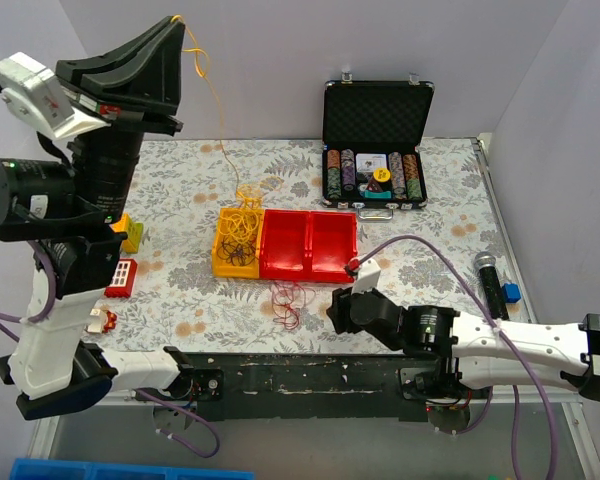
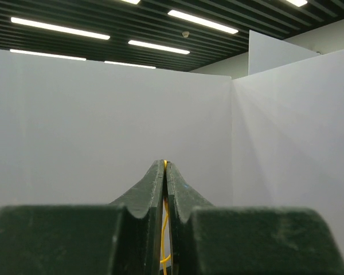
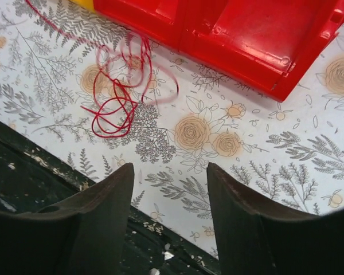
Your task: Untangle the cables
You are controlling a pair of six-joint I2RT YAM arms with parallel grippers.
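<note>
The left gripper (image 2: 165, 166), raised high near the overhead camera, has its jaws pinched tight on a yellow cable (image 2: 164, 229). The strand hangs from the tips down to a snarl (image 1: 242, 230) of yellow and dark wire in the yellow tray (image 1: 217, 256). To do this well, draw the strand upward slowly and stop if the dark strands or the tray begin to rise with it. The right gripper (image 3: 169, 177) hovers low with its jaws spread and empty. It is near the red cable (image 3: 117, 97), which lies looped on the table (image 3: 286, 154) beside the red tray (image 3: 235, 34), so it seems free to pin the snarl.
</note>
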